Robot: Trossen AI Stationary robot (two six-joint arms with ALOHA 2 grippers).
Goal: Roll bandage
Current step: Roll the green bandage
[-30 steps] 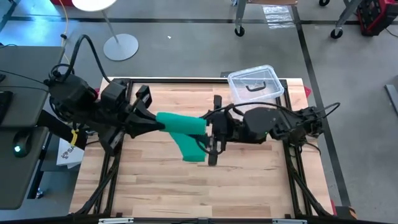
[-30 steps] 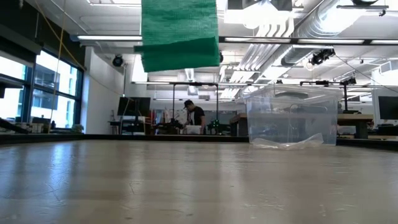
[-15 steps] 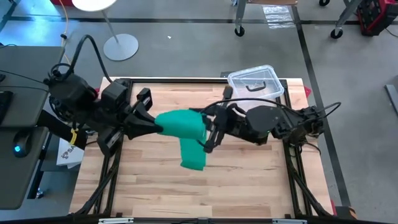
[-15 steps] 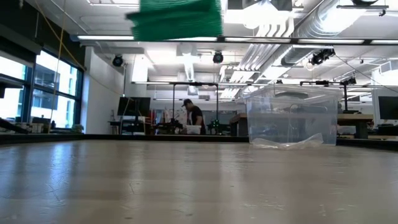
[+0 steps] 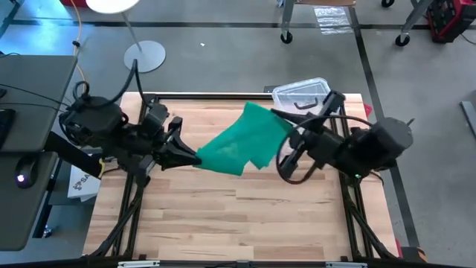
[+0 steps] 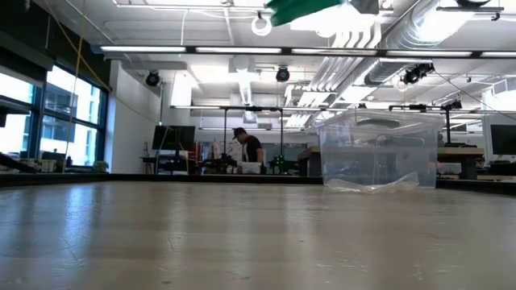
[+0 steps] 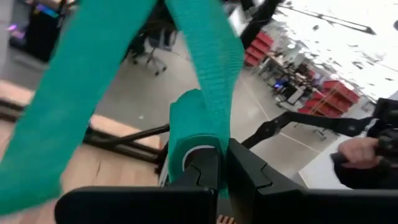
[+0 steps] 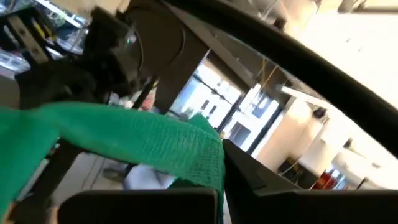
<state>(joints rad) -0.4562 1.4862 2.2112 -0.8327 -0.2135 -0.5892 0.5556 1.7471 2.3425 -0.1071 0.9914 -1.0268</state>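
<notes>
The green bandage (image 5: 236, 143) hangs in the air over the middle of the wooden table (image 5: 223, 216), stretched between both grippers. My left gripper (image 5: 195, 158) is shut on its left end, where the strip is wound into a small roll (image 7: 194, 134). My right gripper (image 5: 280, 117) is shut on the strip farther along, up toward the far right. A loose flap (image 5: 262, 156) droops below the strip. In the low view only a green scrap of the bandage (image 6: 302, 8) shows, at the picture's top. My left gripper pinches the rolled end (image 7: 186, 149) of the bandage between its two fingertips, reaching nearly level from the table's left. The roll is clear of the table and the strip (image 7: 208, 56) leads away from it. My right gripper holds the strip near one edge (image 8: 208, 158), pinched between its fingers, coming from the table's right and slanting upward. One layer or several, I cannot tell. The strip (image 8: 112, 140) runs off toward the left arm, clear of the table.
A clear plastic box (image 5: 301, 97) with a black handle stands at the far right of the table, also in the low view (image 6: 375, 149). The near half of the wooden top is bare. A person stands far back in the room (image 6: 251, 149).
My right gripper has shut on the bandage, rolled its wrist, and swung up and toward the far right edge. The strip, which hung folded down between the grippers, is now lifted and spread out slantwise. My left gripper has tipped and rolled a little, keeping its hold.
</notes>
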